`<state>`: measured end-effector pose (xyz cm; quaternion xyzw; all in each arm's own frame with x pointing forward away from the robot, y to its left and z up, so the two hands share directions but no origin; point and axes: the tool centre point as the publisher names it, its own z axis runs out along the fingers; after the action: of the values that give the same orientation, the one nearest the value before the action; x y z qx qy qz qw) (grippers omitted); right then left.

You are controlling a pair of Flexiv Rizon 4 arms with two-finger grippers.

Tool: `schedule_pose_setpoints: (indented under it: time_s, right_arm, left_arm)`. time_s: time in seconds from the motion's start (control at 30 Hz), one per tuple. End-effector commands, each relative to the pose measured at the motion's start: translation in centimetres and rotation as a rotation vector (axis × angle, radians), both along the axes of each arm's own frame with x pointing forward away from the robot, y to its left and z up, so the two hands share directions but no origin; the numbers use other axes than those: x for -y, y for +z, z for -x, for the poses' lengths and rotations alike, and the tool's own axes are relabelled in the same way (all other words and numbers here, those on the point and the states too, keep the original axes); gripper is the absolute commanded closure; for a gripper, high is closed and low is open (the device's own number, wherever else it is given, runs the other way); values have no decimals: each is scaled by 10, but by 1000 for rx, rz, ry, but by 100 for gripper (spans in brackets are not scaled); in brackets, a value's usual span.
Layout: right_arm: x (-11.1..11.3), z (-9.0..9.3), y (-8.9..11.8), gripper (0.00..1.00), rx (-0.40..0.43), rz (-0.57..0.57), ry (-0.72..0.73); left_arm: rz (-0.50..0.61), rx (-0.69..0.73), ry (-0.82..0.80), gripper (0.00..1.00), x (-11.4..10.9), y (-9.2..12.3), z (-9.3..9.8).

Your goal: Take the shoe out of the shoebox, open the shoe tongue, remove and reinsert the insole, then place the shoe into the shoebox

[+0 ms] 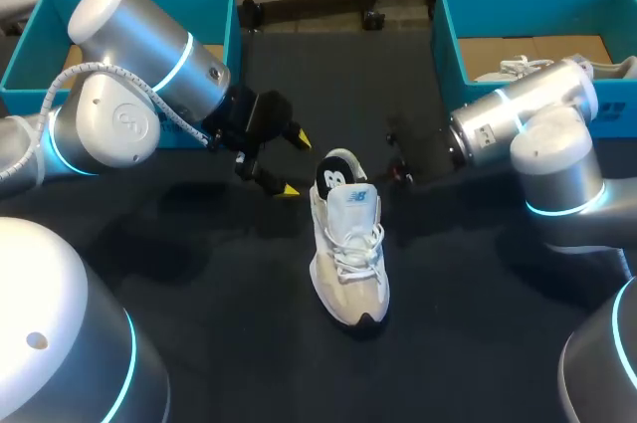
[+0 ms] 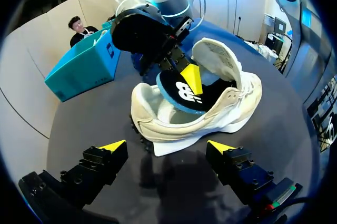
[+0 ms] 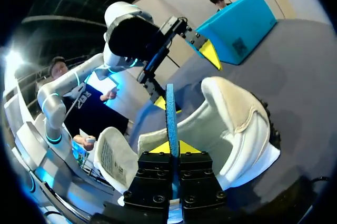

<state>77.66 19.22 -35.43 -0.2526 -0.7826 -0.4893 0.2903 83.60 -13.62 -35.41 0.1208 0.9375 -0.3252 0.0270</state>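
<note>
Shoe (image 1: 349, 254) on table (image 1: 214, 328), insole (image 1: 334, 180) apparently sticking from its heel.

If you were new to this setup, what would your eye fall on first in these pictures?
The white lace-up sneaker lies alone in the middle of the dark table, with its black, blue-edged foam insole standing half out of the heel. The right hand is shut on that insole, while the left hand hangs open just beside the heel.

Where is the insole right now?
In the head view the insole stands up out of the shoe's heel end at mid-table, clamped in the right gripper, with the open left gripper just to its left.
</note>
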Motion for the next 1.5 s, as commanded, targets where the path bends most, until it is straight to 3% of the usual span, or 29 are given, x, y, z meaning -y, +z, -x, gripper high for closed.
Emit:
schedule_pose_setpoints:
  time_s: [0.03,0.17,0.3,0.6,0.67,0.73,0.77,1.37,1.43,1.5]
  right_arm:
    - [2,4,2,100,5,12,-7]
    - [2,-4,11,91,41,15,-1]
    - [0,-13,18,72,65,17,8]
    - [-7,-25,23,73,96,12,13]
    - [-8,-27,21,79,96,11,14]
    - [-8,-28,18,99,87,12,14]
    - [-7,-28,17,100,75,16,13]
    - [5,13,-5,100,-53,65,37]
    - [4,12,-4,80,-46,68,36]
    - [3,9,1,78,-21,75,37]
  left_arm:
    - [-5,1,1,0,0,0,0]
    - [-5,1,1,0,0,0,0]
    - [-5,1,1,0,0,0,0]
    - [-5,1,1,0,0,0,0]
    - [-5,1,1,0,0,0,0]
    - [-5,1,1,0,0,0,0]
    - [-5,1,1,0,0,0,0]
    - [-5,1,1,0,0,0,0]
    - [-5,1,1,0,0,0,0]
    - [-5,1,1,0,0,0,0]
